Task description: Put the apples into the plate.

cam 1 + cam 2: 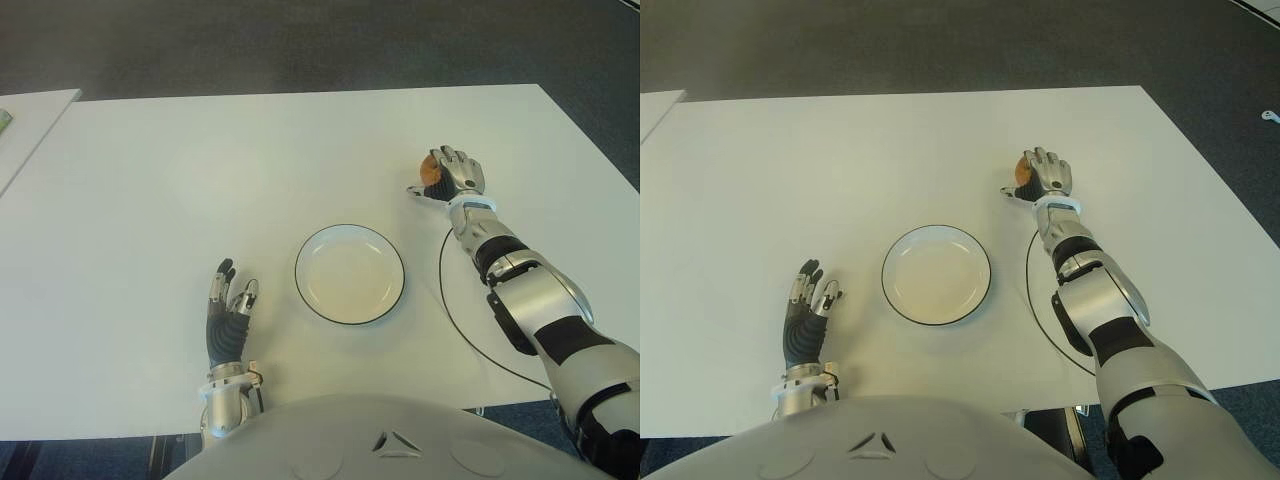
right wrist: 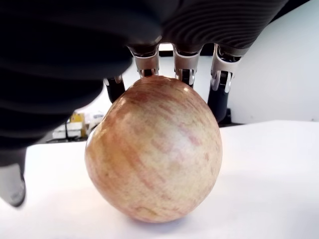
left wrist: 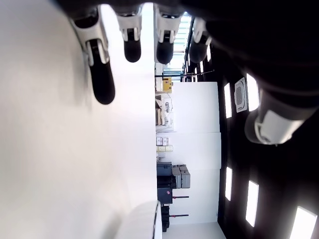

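Observation:
A reddish-yellow apple (image 2: 154, 149) sits on the white table (image 1: 200, 180), to the right of and beyond the plate. My right hand (image 1: 447, 172) is cupped over it from the near right. Its fingers (image 2: 183, 63) arch over the apple's far side, and the thumb (image 2: 12, 185) stands apart from the fruit. The apple (image 1: 429, 167) still rests on the tabletop. The white plate with a dark rim (image 1: 300, 285) lies at the table's middle front with nothing in it. My left hand (image 1: 228, 312) is held on edge, half open, left of the plate near the front edge.
A thin black cable (image 1: 443, 300) curves over the table between the plate and my right forearm. A second white table (image 1: 25, 125) stands at the far left. Dark floor lies beyond the far edge.

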Controlling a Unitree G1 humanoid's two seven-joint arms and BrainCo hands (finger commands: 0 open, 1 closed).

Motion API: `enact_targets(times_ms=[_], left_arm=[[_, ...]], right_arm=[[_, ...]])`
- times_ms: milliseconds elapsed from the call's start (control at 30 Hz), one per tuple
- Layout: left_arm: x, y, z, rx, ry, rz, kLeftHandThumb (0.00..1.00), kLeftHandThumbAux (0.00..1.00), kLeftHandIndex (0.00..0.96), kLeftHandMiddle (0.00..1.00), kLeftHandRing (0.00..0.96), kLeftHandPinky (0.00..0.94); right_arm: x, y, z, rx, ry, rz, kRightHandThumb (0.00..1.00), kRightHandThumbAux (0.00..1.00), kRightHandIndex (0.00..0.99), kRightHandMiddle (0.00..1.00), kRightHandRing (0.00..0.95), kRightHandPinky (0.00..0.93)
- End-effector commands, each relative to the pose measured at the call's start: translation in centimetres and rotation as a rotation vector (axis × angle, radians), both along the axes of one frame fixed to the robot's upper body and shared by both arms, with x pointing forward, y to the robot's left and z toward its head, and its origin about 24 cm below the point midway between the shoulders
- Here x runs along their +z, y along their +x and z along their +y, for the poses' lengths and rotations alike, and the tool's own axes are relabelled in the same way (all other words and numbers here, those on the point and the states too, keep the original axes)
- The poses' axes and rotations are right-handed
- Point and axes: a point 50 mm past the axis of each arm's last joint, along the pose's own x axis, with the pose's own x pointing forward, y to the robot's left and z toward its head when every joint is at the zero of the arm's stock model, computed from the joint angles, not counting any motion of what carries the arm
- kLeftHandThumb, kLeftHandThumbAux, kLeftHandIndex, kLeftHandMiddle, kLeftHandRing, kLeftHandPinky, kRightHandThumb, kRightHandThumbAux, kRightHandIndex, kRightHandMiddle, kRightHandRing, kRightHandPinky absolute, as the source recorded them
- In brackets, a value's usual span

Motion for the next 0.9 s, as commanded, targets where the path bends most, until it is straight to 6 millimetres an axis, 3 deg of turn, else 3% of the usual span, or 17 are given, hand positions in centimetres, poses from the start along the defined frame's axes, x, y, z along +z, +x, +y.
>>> enact_targets(times_ms=[33, 133, 300, 900], left_arm=[[-1.63, -1.42, 0.08, -0.002, 0.011, 0.114, 0.000, 0.492, 0.000, 0.000, 0.000, 0.000], [-1.67, -1.46, 0.10, 0.000, 0.021, 0.111, 0.000, 0.486, 0.000, 0.000, 0.000, 0.000], [-1.77, -1.70, 0.28, 0.020, 0.050, 0.110, 0.000, 0.471, 0.000, 0.000, 0.000, 0.000], [-1.91, -1.60, 0.55, 0.015, 0.144, 0.069, 0.000, 0.487, 0.000, 0.000, 0.000, 0.000]], right_arm=[[-6.32, -4.60, 0.17, -0.042, -0.020, 0.250, 0.782, 0.658, 0.403, 0.450, 0.483, 0.512], [-6.40, -4.70, 0.26, -0.055, -0.003, 0.237, 0.826, 0.669, 0.433, 0.458, 0.506, 0.528], [-6.31, -4.67, 0.48, -0.096, 0.096, 0.189, 0.940, 0.658, 0.457, 0.498, 0.447, 0.609], [-6.29, -4.77, -0.03, -0.157, 0.209, 0.172, 0.961, 0.658, 0.461, 0.533, 0.405, 0.651]])
